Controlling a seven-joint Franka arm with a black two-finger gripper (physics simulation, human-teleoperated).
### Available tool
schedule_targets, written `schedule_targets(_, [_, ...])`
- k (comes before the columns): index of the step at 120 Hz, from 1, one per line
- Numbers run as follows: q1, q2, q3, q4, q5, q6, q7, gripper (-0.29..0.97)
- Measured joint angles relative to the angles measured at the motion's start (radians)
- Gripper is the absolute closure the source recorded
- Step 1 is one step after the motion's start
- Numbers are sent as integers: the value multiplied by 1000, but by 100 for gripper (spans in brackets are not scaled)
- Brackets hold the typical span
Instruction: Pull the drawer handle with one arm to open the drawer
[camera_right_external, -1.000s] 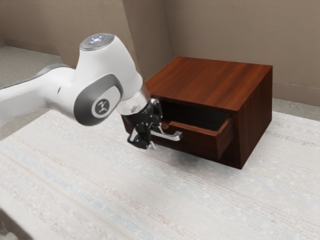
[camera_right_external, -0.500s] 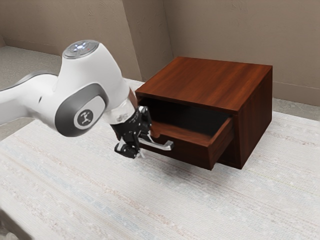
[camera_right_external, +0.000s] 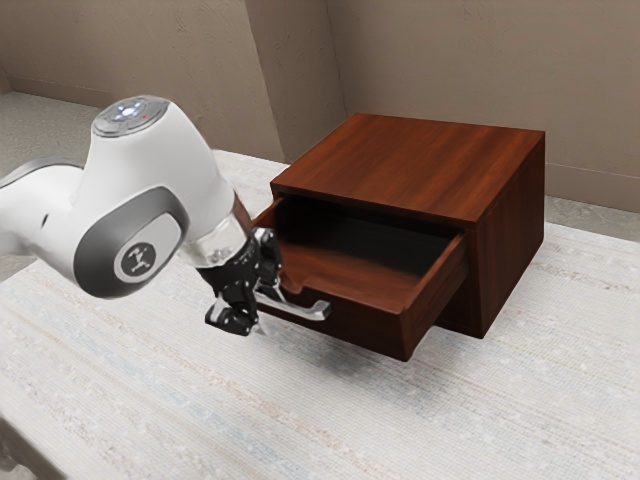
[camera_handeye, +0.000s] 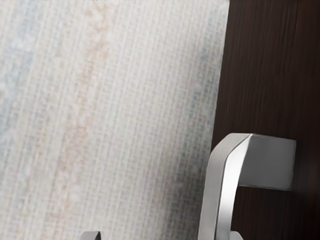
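Metal drawer handle (camera_right_external: 300, 312) sits between my open end effector (camera_right_external: 258, 305) fingers. It looks rigid and slick, so gripping mid-bar seems best. Beyond it, the wooden drawer (camera_right_external: 375, 285) stands partly open and probably slides heavily.

The white arm (camera_right_external: 140, 230) came in from the exterior view's left, its long link lying nearly level above the tabletop (camera_right_external: 420, 420). It ended in a bulky rounded joint with a grey side disc and a lit cap on top. From that joint the wrist (camera_right_external: 218, 248) angled down and toward the exterior view's right, carrying the black claw (camera_right_external: 248, 305) low, just above the surface. The claw pointed downward at a tilt, and its two fingers (camera_right_external: 225, 320) were wide apart on opposite sides of the near end of the handle (camera_right_external: 300, 311).
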Motion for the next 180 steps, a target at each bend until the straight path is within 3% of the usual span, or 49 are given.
schedule_targets(68, [2,-47,0,-40,0,-1,-14,42])
schedule_targets(136, [1,-42,0,-12,0,-1,-19,30])
schedule_targets(164, [-4,-38,-8,98,0,-89,-19,28])
schedule_targets(180, [-9,-9,-44,257,-37,-174,-19,18])
